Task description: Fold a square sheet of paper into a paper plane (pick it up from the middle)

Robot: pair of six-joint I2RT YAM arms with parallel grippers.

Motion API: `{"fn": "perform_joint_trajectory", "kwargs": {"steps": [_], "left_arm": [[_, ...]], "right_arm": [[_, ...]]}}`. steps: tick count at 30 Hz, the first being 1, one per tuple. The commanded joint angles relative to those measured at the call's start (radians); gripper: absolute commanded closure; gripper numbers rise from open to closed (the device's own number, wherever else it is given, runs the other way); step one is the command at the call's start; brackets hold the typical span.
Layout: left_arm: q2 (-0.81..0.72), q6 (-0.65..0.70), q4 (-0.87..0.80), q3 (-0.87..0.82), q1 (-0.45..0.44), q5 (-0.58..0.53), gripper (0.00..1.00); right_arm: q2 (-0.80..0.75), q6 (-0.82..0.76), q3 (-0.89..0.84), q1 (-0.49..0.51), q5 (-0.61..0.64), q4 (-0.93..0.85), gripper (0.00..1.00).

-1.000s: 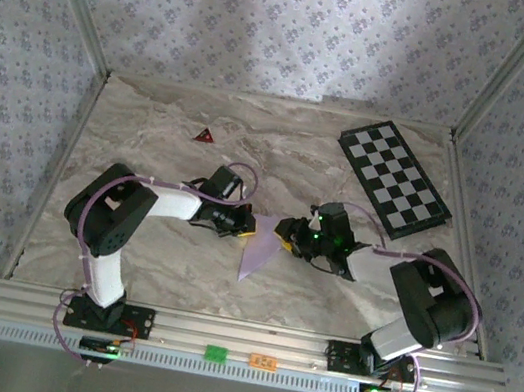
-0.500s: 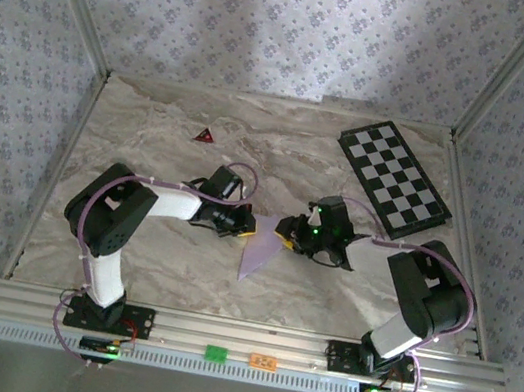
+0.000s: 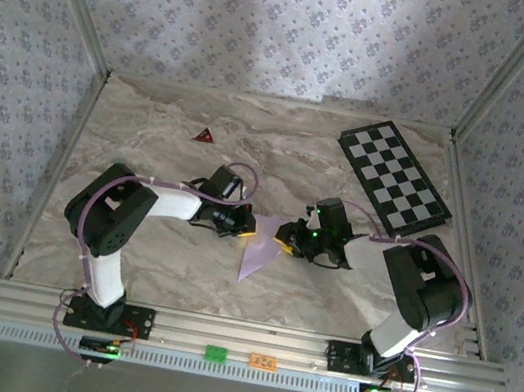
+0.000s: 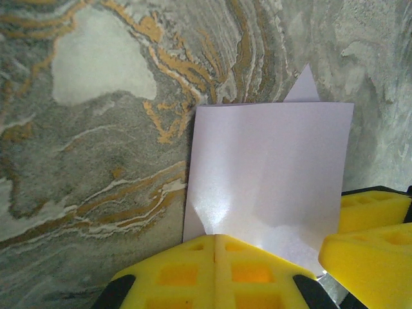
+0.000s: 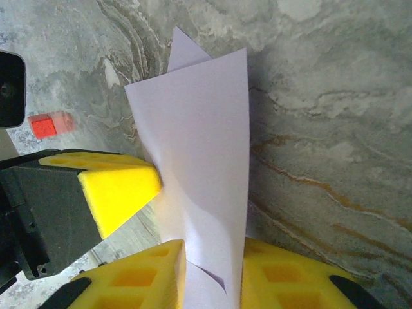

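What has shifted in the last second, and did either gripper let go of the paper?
The right arm folded its elbow in and its wrist edged slightly toward the far wall; the right gripper closed partway on the square sheet of paper. Nothing was let go. The left gripper, shut on the sheet, the checkered board and the red triangle stayed put.

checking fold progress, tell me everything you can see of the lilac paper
The sheet of paper is thin, plain pale lilac, partly folded into a narrow shape with overlapping layers, pointed toward the near edge. It sits between the two arms over the marbled table. The left pincer pinches it; the right pincer is part open around it.
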Motion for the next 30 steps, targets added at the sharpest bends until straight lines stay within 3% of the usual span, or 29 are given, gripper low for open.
{"fn": "perform_joint_trajectory", "kwargs": {"steps": [1, 9, 20, 23, 30], "left_arm": [[0.0, -0.006, -0.047, -0.013, -0.004, 0.006, 1.0], [-0.004, -0.011, -0.038, -0.02, -0.004, 0.004, 1.0], [-0.005, -0.014, -0.031, -0.017, -0.003, 0.008, 1.0], [-0.012, -0.014, -0.031, -0.018, -0.004, 0.007, 1.0], [-0.048, -0.029, -0.011, -0.018, -0.002, 0.02, 0.99]], "right_arm": [[0.019, -0.015, 0.029, -0.01, -0.04, 0.024, 0.76], [0.009, -0.052, 0.04, -0.013, -0.028, -0.035, 0.72], [0.038, -0.091, 0.082, -0.009, -0.051, -0.081, 0.75], [0.03, -0.095, 0.078, -0.011, -0.044, -0.092, 0.78], [0.016, -0.1, 0.073, -0.014, -0.042, -0.104, 0.93]]}}
